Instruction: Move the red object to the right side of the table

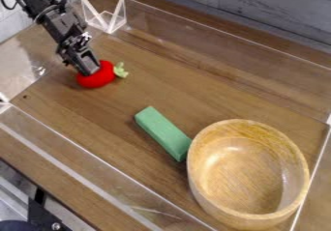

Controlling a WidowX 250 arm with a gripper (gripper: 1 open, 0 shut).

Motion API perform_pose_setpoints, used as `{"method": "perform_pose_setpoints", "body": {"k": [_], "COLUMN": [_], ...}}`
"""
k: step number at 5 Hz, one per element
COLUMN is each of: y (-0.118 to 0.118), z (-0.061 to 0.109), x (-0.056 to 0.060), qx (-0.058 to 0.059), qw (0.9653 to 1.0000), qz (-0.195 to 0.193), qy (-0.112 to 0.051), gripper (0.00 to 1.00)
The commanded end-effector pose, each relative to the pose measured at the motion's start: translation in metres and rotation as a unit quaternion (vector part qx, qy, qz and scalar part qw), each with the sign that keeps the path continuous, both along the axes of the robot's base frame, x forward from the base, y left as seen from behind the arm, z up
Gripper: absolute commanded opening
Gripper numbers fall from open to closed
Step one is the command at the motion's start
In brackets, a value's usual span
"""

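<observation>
Jaws are clamped tight on your red object [95, 77] (leafy bit pokes right), gripper [84, 67] at the far-left of the table [220, 71]

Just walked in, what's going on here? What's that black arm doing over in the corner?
The robot arm is reaching down onto a small red fruit at the far left of the table. Its jaws look shut on the top of the fruit, which sits on the wood, not yet lifted. A green block and a wooden bowl lie untouched nearer the right side, where the fruit is meant to go.
</observation>
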State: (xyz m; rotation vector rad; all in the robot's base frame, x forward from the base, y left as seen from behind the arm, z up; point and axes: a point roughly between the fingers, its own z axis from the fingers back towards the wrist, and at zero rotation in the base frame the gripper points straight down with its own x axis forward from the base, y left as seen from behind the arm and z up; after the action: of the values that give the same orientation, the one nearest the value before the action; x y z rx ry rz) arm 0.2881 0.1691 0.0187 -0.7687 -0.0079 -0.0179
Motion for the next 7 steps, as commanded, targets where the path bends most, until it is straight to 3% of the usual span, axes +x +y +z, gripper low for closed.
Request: {"method": "perform_pose_setpoints", "body": {"k": [1,2,4,6,7], "y": [0.0,-0.001,-0.004,-0.017,-0.031], "z": [0.006,0.009,0.022,0.054,0.068], "x": [0.003,-0.002,-0.003,-0.011,-0.005], "qx": [0.014,0.005,-0.014,-0.031,-0.035], "qw": [0.9999,0.9999,0.9972,0.9923,0.994], "qz": [0.006,0.015,0.073,0.118,0.101], "qy": [-0.005,0.0,0.011,0.019,0.025], "gripper": [0.0,0.0,0.0,0.0,0.0]}}
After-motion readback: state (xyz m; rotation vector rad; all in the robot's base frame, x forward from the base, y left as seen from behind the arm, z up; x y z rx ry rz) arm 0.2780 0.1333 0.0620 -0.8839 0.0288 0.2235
